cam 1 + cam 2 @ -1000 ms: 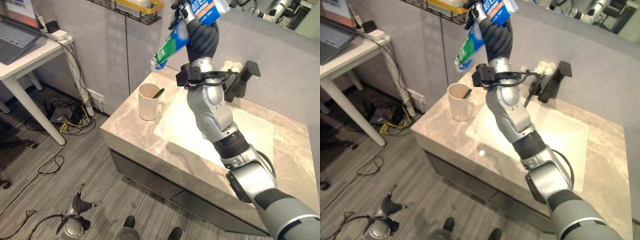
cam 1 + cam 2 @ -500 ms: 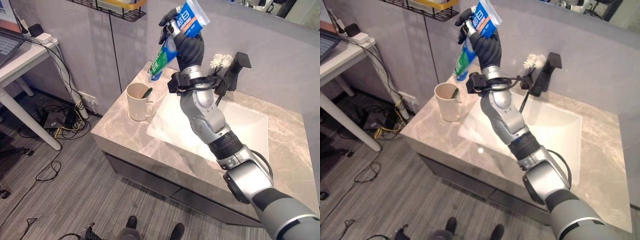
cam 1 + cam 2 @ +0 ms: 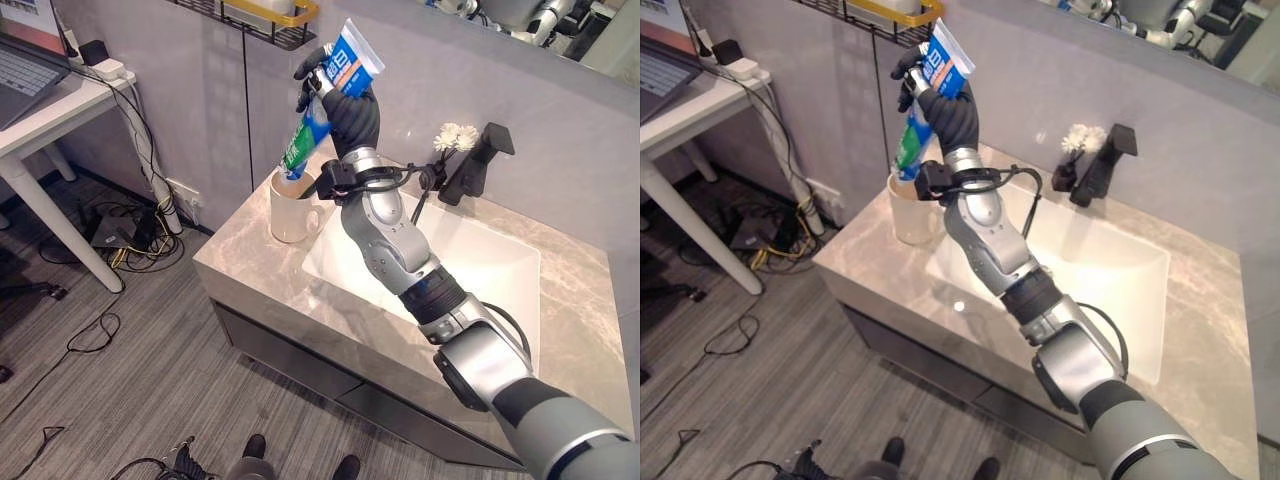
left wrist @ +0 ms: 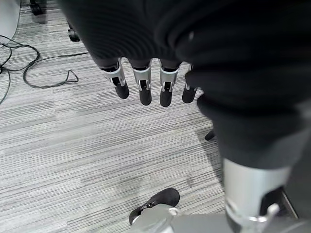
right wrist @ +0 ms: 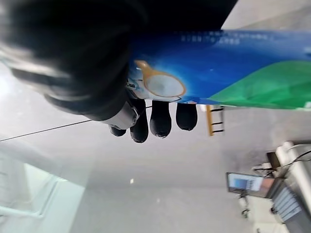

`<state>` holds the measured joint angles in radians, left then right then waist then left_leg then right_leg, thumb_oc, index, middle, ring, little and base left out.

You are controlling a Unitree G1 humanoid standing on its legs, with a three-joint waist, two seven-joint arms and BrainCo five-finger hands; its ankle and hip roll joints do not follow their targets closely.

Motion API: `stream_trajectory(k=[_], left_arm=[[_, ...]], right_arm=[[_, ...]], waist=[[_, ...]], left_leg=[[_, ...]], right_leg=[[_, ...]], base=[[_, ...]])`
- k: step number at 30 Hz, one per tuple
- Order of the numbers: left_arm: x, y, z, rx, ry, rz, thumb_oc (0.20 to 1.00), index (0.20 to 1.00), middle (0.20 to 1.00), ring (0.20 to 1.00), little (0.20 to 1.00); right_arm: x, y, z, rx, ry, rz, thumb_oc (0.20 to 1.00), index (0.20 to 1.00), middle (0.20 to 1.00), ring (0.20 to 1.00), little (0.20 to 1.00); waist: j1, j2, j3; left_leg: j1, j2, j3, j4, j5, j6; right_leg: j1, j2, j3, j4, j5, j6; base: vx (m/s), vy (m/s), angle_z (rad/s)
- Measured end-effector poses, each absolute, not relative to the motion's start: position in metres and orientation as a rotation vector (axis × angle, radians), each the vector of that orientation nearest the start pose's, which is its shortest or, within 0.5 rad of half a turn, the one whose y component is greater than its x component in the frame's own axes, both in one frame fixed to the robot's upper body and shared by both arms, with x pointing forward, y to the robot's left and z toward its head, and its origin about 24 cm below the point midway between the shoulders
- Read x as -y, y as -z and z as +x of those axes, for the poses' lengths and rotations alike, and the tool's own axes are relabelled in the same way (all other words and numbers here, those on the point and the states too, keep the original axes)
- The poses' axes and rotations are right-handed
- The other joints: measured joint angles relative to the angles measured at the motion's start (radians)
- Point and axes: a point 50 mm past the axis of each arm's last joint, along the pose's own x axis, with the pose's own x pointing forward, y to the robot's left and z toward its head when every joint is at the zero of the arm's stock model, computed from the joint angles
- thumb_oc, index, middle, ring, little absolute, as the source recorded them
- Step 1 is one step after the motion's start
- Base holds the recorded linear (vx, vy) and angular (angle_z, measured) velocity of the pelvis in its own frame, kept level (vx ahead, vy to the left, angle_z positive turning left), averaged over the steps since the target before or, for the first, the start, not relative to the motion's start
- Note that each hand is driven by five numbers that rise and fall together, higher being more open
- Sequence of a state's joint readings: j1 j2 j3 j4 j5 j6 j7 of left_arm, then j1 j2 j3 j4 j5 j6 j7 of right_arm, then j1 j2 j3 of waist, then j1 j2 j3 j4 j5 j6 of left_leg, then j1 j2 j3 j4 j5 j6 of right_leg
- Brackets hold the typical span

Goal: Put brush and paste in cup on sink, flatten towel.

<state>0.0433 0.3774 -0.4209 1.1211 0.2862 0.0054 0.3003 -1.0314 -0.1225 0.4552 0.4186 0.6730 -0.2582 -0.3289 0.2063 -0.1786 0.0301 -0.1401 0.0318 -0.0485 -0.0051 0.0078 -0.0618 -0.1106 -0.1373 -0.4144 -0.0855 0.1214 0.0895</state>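
Above the cream ceramic mug (image 3: 291,208), the right hand (image 3: 345,110) clasps the blue-green toothpaste tube (image 3: 322,102) steeply tilted, cap end at the rim.

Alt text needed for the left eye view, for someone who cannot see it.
The right robot hand holds a blue and green toothpaste tube tilted cap-down, its lower end at the mouth of a cream mug on the marble counter. To the mug's right are a white basin and black faucet.

Right robot hand (image 3: 345,100) raised, fingers apparently curled; left robot hand (image 4: 146,73) hangs relaxed.
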Motion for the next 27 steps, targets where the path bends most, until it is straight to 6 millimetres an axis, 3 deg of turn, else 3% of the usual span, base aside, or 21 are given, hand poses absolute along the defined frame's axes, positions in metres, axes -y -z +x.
stream_trajectory(k=[2,12,20,27], left_arm=[[-0.267,0.146,0.092,-1.078,0.105,0.994,1.000,1.000,1.000,1.000,1.000],[-0.272,0.142,0.105,-1.063,0.080,1.028,1.000,1.000,1.000,1.000,1.000],[-0.272,0.141,0.106,-1.053,0.066,1.034,1.000,1.000,1.000,1.000,1.000],[-0.273,0.140,0.108,-1.042,0.055,1.033,1.000,1.000,1.000,1.000,1.000]], right_arm=[[0.025,-0.250,0.359,0.509,-0.313,0.352,0.200,0.200,0.200,0.200,0.200],[0.025,-0.250,0.358,0.520,-0.306,0.333,0.200,0.200,0.200,0.200,0.200],[0.023,-0.250,0.358,0.527,-0.307,0.287,0.200,0.200,0.200,0.200,0.200],[0.016,-0.249,0.354,0.538,-0.337,0.236,0.200,0.200,0.200,0.200,0.200]], waist=[[-0.001,-0.005,0.002],[-0.002,-0.031,0.022],[-0.002,-0.026,0.029],[-0.001,-0.041,0.047]], left_leg=[[0.000,0.000,0.000,0.000,-0.001,0.000],[-0.001,0.000,0.001,-0.001,-0.002,0.002],[-0.001,0.000,0.002,-0.001,-0.007,0.002],[-0.018,0.001,0.003,0.001,-0.007,0.002]], right_leg=[[0.000,0.000,0.000,0.000,0.000,0.000],[-0.001,-0.001,0.000,0.000,-0.001,0.001],[-0.003,0.000,0.001,0.000,-0.004,0.002],[-0.020,0.001,0.003,0.000,-0.004,0.002]], base=[[0.01,0.006,0.02],[0.00,0.000,0.00],[0.00,0.000,0.00],[0.00,0.000,0.00]])
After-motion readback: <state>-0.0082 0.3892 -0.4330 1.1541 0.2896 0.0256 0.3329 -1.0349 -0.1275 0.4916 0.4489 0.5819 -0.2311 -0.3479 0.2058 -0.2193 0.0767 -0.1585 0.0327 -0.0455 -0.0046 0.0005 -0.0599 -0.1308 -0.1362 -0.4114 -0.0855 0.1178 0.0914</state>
